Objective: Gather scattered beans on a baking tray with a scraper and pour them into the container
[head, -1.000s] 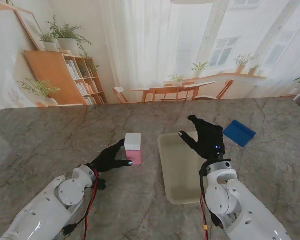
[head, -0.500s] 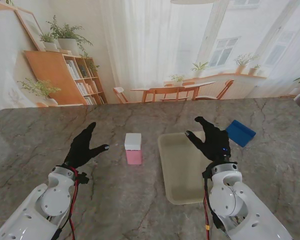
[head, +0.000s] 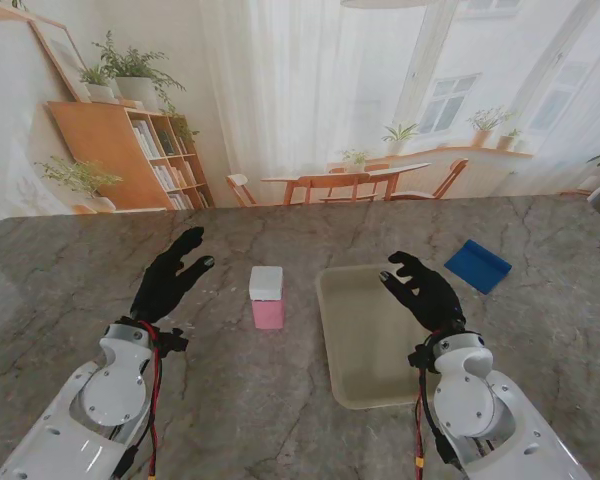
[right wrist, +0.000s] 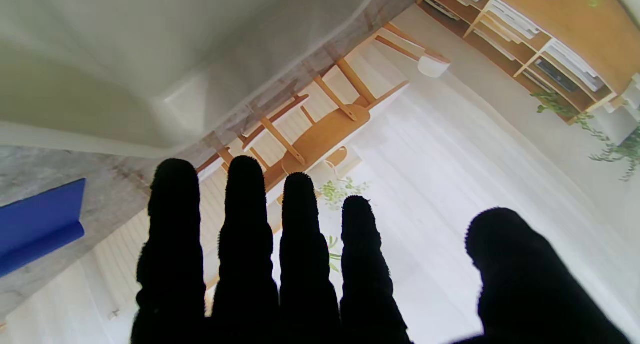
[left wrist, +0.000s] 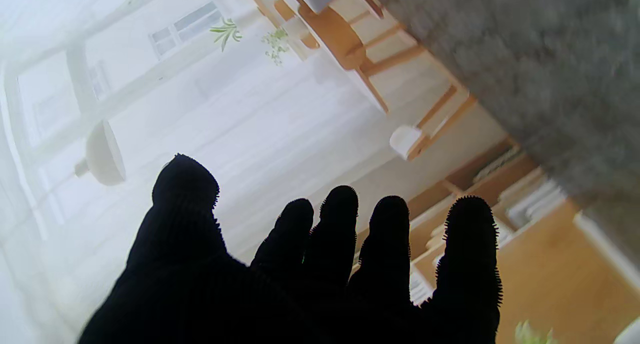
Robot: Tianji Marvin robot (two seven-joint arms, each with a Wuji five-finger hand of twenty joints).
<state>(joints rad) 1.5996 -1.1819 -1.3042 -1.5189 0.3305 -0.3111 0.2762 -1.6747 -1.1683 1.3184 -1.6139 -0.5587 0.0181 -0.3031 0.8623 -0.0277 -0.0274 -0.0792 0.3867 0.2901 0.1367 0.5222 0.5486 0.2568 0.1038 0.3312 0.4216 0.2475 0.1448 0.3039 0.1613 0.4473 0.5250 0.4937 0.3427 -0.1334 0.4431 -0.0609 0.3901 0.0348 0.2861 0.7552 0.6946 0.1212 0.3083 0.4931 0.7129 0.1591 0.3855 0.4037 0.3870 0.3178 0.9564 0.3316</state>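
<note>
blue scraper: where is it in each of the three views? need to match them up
Stand view: the blue scraper lies on the table to the right of the baking tray, beyond the right hand.
Left wrist view: not in it.
Right wrist view: the scraper shows at the picture's edge, beside the fingers.
Shared landmark: the tray, in the stand and right wrist views.

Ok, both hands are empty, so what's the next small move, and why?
Probably send the right hand farther and to the right toward the blue scraper. The scraper lies untouched on the table, right of the baking tray, nearest that open hand. The left hand hovers open, away from the container.
</note>
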